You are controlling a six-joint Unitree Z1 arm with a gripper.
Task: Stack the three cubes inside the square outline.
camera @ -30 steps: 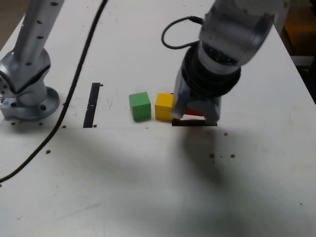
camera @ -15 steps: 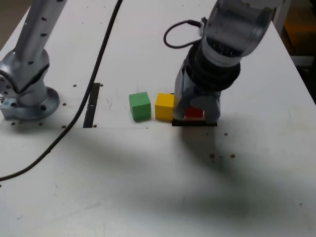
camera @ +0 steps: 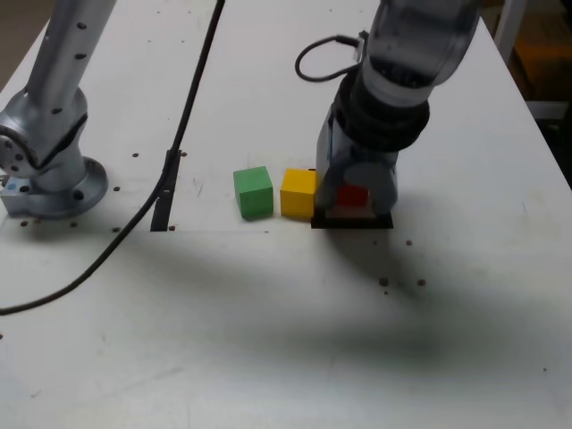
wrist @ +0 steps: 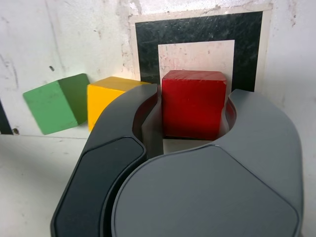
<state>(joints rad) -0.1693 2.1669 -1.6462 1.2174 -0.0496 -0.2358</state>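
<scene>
Within the square outline (wrist: 197, 27), as both views show it, we have the red cube (wrist: 190, 113) between the two fingers of our gripper (wrist: 195, 96). The fingers are drawn in only to the cube's width, and we read them as closed on its opposite sides. The cube is squarely between the fingertips, with no long axis to favour; whether its underside is clear of the white patch we cannot tell.

The relation that matters is the yellow cube (camera: 297, 193): it lies just beside the outline on the exterior view's left, close to the nearer finger, which partly hides it in the wrist view. We would want a straight rise before any sideways move, since swinging or opening low could nudge it.

Farther from the outline on that same side is the green cube (camera: 254, 193), apart from the yellow one and slightly turned, then the straight black strip (camera: 162, 211). The black cable (camera: 198, 80) crosses over that strip in the exterior view, away from the outline. Our only arm reaches in from the outline's far side.
</scene>
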